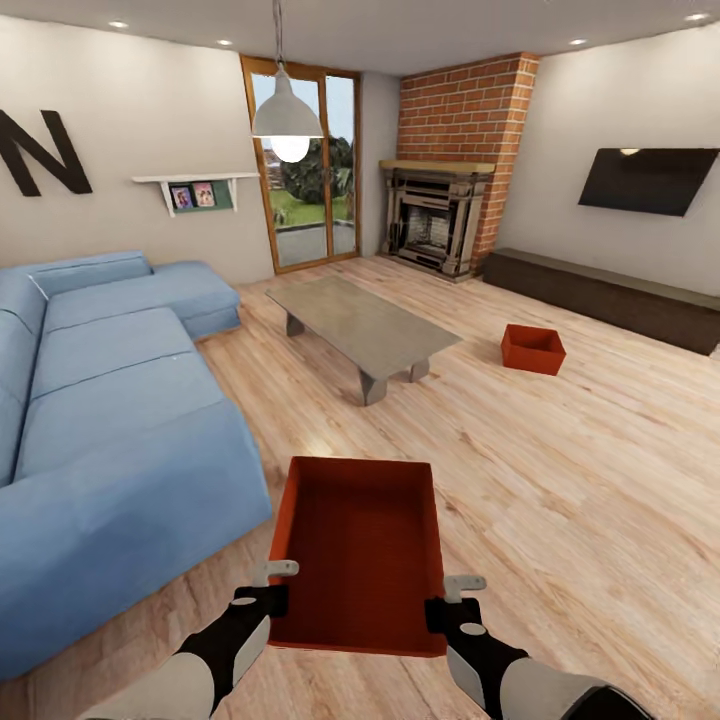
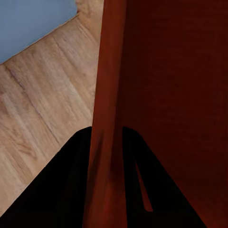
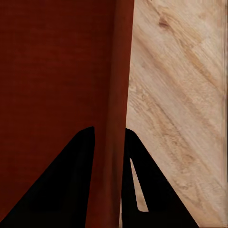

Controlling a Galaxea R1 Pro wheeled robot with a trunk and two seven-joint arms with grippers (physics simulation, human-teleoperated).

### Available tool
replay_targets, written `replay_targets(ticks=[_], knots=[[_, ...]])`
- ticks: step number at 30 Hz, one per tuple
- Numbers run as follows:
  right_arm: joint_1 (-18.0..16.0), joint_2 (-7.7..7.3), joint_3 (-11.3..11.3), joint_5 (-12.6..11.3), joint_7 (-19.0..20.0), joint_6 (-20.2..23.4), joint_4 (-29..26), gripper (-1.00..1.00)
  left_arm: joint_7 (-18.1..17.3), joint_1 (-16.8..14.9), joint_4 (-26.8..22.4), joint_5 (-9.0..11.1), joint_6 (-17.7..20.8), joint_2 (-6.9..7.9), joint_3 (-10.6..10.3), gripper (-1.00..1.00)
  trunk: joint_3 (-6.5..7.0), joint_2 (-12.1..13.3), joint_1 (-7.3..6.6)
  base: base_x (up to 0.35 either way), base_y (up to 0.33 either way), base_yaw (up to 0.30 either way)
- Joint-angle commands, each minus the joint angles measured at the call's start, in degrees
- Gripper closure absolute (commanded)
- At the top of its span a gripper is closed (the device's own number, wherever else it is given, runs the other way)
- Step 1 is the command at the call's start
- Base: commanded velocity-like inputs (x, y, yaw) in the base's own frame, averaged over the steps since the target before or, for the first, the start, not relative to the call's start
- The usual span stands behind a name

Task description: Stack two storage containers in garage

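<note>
Red-orange and open-topped, one storage container [image 1: 360, 550] is held above the light wood plank floor [image 1: 560, 480] of the living room, directly in front of the robot. It is carried by both arms. The left end effector [image 1: 272, 588] is clamped on the container's left wall, and in the left wrist view its dark fingers [image 2: 71, 185] are seen on either side of that wall [image 2: 107, 118]. The right end effector [image 1: 452, 600] is clamped on the right wall in the same way, with one finger [image 3: 71, 185] inside the bin and the other outside over the planks [image 3: 180, 95]. The blue sectional sofa [image 1: 110, 400] is seen just beside the held container on the left. A second storage container [image 1: 533, 349] is resting on the floor farther off, to the right of the grey low coffee table and well apart from the first. Behind it, a red brick fireplace [image 1: 440, 210] is set in the corner, beside a glazed door [image 1: 312, 170].
</note>
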Motion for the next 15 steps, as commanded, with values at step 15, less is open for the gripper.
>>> replay_targets(ticks=[15], knots=[[-0.07,-0.69,1.47,-1.14,-5.37,-0.35,0.61,1.0,1.04,-0.04,-0.22,-0.81,0.45,0.16,0.54,1.0,-0.1,-0.11,0.03,0.0,0.0,-0.29]])
